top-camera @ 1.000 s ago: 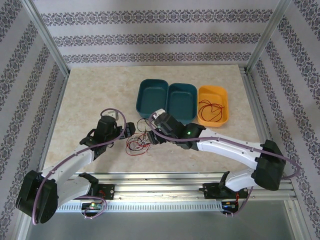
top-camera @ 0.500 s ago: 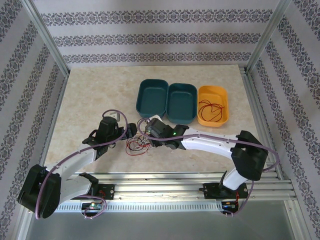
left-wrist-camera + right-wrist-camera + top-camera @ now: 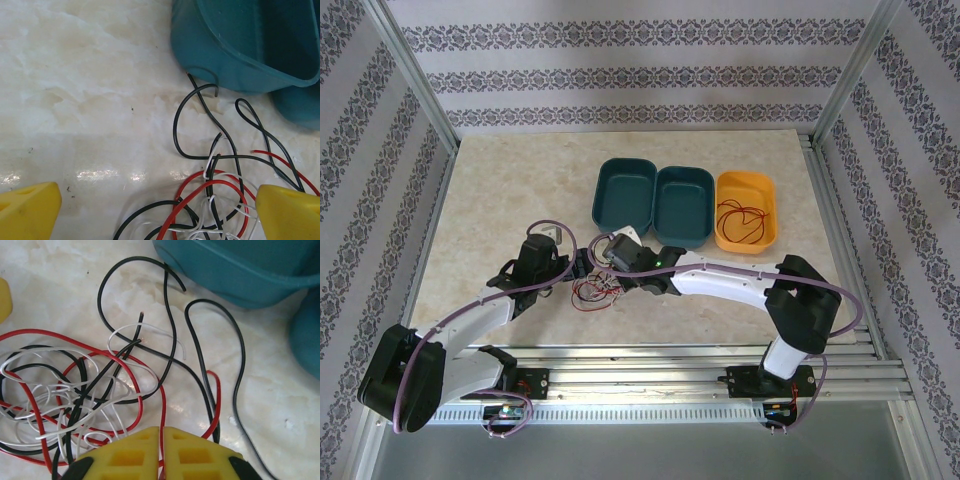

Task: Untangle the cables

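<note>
cables (image 3: 100, 385): likely light, limp; best gripped at a free end. left end effector (image 3: 160, 200) apart. right end effector (image 3: 162, 432) clamped on a red strand.

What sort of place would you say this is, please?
Probably a staged robot test cell: patterned backdrop walls on an aluminium frame, a marble-look table with plastic bins, tangled cables.

Cables (image 3: 597, 290): thin red, black and white strands, snarled in one loose, flat heap just in front of the teal tub (image 3: 623, 195). I note white loops thickest at the heap's middle, with red arcs sweeping around them. Two black strands curl out toward the tub's near wall, their ends free. One more red strand lies coiled well right of the tub.
</note>
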### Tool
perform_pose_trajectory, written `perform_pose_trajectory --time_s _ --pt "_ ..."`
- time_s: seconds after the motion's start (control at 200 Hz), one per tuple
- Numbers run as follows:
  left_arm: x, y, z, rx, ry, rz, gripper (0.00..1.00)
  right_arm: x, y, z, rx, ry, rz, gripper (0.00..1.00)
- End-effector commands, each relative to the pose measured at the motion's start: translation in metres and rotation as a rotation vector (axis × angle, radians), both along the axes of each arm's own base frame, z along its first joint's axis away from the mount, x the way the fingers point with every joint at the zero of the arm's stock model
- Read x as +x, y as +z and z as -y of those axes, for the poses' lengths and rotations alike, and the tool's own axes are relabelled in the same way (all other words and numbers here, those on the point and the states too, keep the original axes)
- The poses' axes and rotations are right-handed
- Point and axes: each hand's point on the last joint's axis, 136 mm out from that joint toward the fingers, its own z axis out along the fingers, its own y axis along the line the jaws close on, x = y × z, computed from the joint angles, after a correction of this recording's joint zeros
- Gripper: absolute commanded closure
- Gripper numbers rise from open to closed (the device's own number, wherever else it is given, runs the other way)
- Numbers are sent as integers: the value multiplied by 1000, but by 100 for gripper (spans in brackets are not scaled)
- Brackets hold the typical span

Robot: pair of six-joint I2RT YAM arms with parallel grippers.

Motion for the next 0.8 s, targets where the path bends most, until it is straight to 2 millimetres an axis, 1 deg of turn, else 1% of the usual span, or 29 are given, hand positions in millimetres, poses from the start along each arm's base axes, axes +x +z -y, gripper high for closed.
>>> perform_pose_trajectory --time_s 0.0,0.07,0.16,0.295,0.37,0.445,0.5,0.58,0.68,0.795 --pt "4 0 -2 -14 11 7 1 9 21 0 2 1 57 99" --pt "4 0 2 -20 -8 3 1 8 38 -3 38 26 81 100" --pt "5 3 6 -30 -28 3 1 6 64 -6 93 57 117 100" --pt "7 1 11 -37 -54 -4 0 -1 107 -9 187 108 179 100" --pt "8 0 14 -38 -72 -7 3 -4 129 -9 229 130 208 100" --pt "8 -3 18 -39 -93 -16 8 -8 150 -9 268 157 236 100" --pt "8 -4 21 -46 -107 -23 9 -10 164 -10 290 176 260 100" --pt "8 -6 24 -54 -123 -26 13 -11 186 -9 316 196 298 100" --pt "9 -8 27 -55 -134 -36 14 -11 211 -8 338 216 346 100" --pt "10 -11 26 -45 -134 -44 16 -13 235 -10 359 244 383 100"
